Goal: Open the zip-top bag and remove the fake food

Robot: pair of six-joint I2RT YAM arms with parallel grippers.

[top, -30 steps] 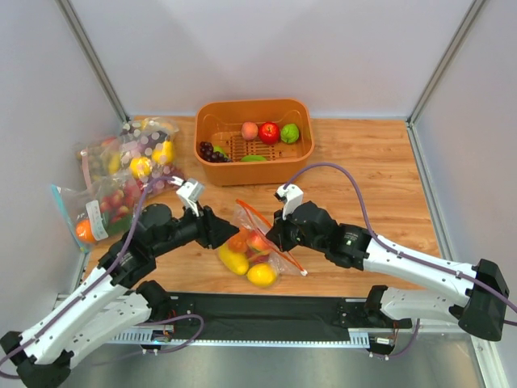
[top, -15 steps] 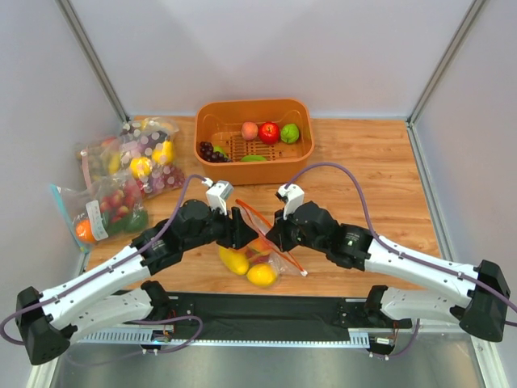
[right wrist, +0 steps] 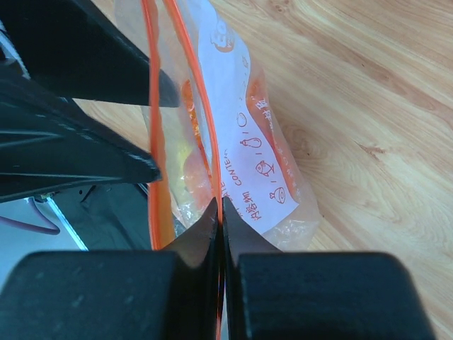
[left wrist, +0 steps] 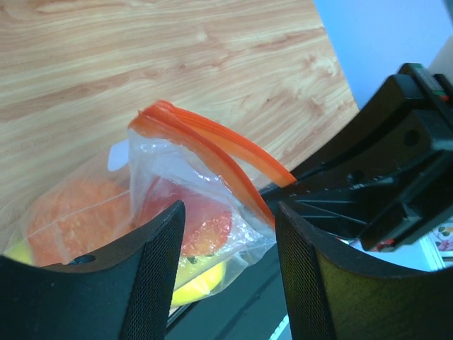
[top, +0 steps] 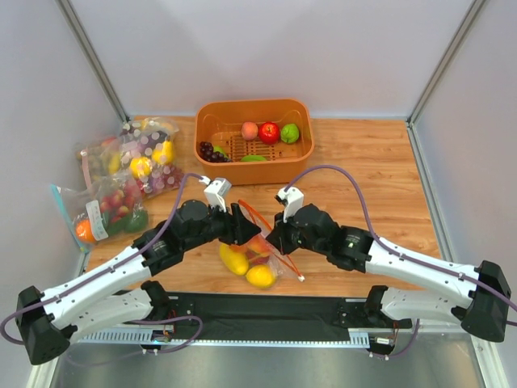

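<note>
The zip-top bag (top: 260, 242) lies near the table's front edge between both arms, its orange-red zip strip (top: 257, 215) raised and parted. Inside show yellow fruits (top: 260, 276), an orange piece and a red-yellow fruit (left wrist: 191, 216). My right gripper (top: 275, 236) is shut on one side of the zip strip (right wrist: 205, 120), beside the white label (right wrist: 244, 159). My left gripper (top: 245, 230) is open, its fingers (left wrist: 152, 269) straddling the bag's other lip (left wrist: 205, 138) without closing on it.
An orange basket (top: 254, 142) at the back holds a peach, red apple, green fruit and purple grapes. Other filled bags (top: 133, 158) lie at the left, one blue-zipped (top: 93, 214). A black rail (top: 258, 311) runs along the near edge.
My left arm swung right from the bag's left side until its open fingers reached the raised zip strip. The right gripper has held the strip in place throughout.
</note>
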